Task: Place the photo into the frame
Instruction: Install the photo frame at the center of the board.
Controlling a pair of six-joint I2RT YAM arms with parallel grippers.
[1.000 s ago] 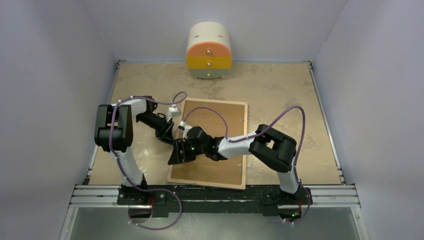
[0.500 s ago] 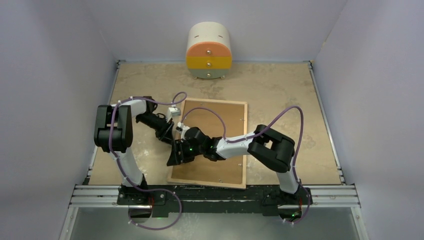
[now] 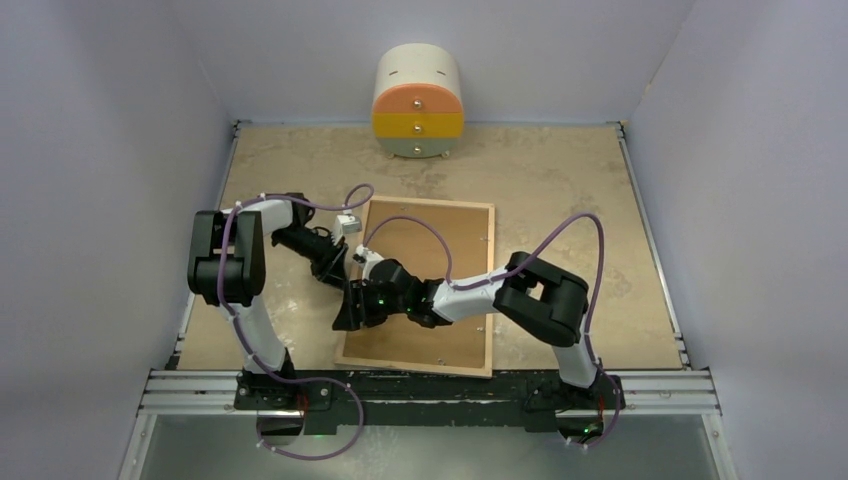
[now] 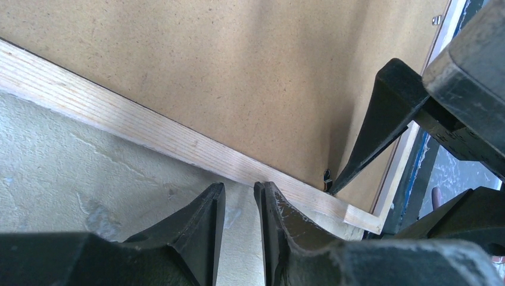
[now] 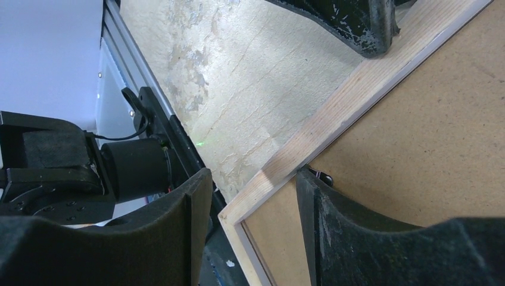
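The frame [image 3: 494, 250] lies face down on the table [image 3: 560, 170], its long sides running from near to far, with the brown backing board [image 3: 440, 240] seated inside the light wood rim. Its near edge lies just beside the metal rail [image 3: 440, 385] at the front of the table. We see bare table to the left, to the right and beyond, up to the round drawer unit [image 3: 417, 100] at the back wall.

Both grippers meet at the frame's left edge, toward the near corner. The left gripper [image 4: 238, 187] stands on the outer side of the rim. Its fingers are parted only by a narrow slit and hold nothing, and one tip sits against the wood. The right gripper [image 5: 253, 173] is moderately open and straddles the rim. One finger hangs outside the rim and the other points down on the backing board, right beside a small metal clip [image 5: 323, 176] at the rim's inner edge. We cannot tell whether that tip touches the clip, and neither finger visibly presses the wood.
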